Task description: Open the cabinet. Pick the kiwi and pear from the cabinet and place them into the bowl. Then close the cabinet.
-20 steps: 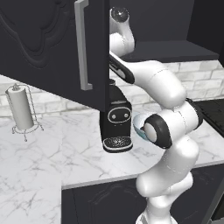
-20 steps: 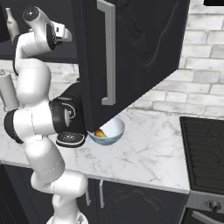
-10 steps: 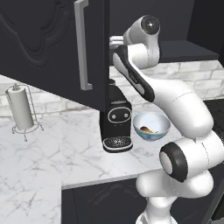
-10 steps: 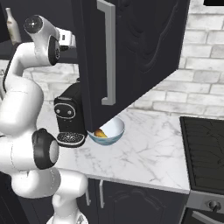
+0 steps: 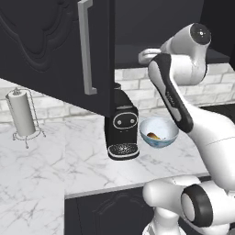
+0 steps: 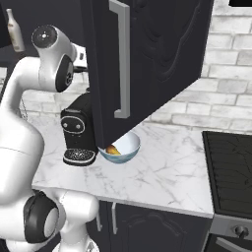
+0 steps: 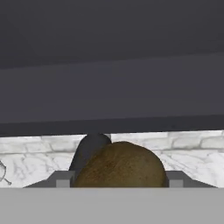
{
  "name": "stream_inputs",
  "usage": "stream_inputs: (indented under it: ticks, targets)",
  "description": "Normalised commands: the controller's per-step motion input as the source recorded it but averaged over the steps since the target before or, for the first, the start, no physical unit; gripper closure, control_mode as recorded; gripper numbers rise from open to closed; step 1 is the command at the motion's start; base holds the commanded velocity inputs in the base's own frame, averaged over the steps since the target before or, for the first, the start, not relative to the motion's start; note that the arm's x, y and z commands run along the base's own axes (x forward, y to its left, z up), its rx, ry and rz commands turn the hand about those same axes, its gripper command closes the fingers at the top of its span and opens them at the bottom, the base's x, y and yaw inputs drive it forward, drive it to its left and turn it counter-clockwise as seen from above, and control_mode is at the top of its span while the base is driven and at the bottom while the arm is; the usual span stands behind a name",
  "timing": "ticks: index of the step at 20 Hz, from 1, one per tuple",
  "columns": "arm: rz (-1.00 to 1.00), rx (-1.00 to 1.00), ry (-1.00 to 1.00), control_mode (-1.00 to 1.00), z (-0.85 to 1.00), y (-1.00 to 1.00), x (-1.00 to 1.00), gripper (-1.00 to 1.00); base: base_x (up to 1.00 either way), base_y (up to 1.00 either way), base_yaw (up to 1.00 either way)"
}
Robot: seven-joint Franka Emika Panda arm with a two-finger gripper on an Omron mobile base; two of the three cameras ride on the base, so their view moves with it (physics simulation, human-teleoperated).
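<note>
1. At the far left of the left base view one paper towel roll (image 5: 21, 113) stands in its wire holder on the marble counter (image 5: 55, 165), well apart from the work.
2. The cabinet (image 5: 59, 46) hangs open; two doors show, each with one silver bar handle (image 5: 86, 46), and the left door swings out over the counter.
3. Under that door stands one black coffee machine (image 5: 121, 126).
4. Just right of the machine sits one bowl (image 5: 159, 132). It already holds one yellowish-tan fruit, by its colour the pear (image 6: 113, 150).
5. In the hand view one kiwi (image 7: 123, 165) sits between the finger tips; the gripper (image 7: 118, 181) looks clamped on it, jaws held fairly wide by the fruit. The dark top and front edge of the cabinet shelf (image 7: 112, 96) span the view above it, so the hand appears to be at the cabinet mouth.
6. Judged step: carrying the kiwi, second fruit of two, out of the cabinet.
7. Next move calls for drawing the hand clear of the shelf edge, lowering it past the coffee machine to above the bowl, then releasing. Both doors are left to shut.
</note>
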Motion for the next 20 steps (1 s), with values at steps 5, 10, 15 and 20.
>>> stream_inputs:
  ticks: [5, 10, 15, 20]
  targets:
    - [-0.05, 0.0, 0.2, -1.0, 0.0, -0.57, -1.0, 1.0, 0.0, 0.0, 0.0]
    - [-0.07, 0.0, 0.17, -1.0, 0.0, -0.51, -0.95, 1.0, 0.0, 0.0, 0.0]
    - [-0.06, 0.0, 0.05, -1.0, -0.21, -0.46, -0.67, 1.0, 0.0, 0.0, 0.0]
    - [0.0, 0.0, 0.0, -1.0, -0.54, -0.27, -0.23, 1.0, 0.0, 0.0, 0.0]
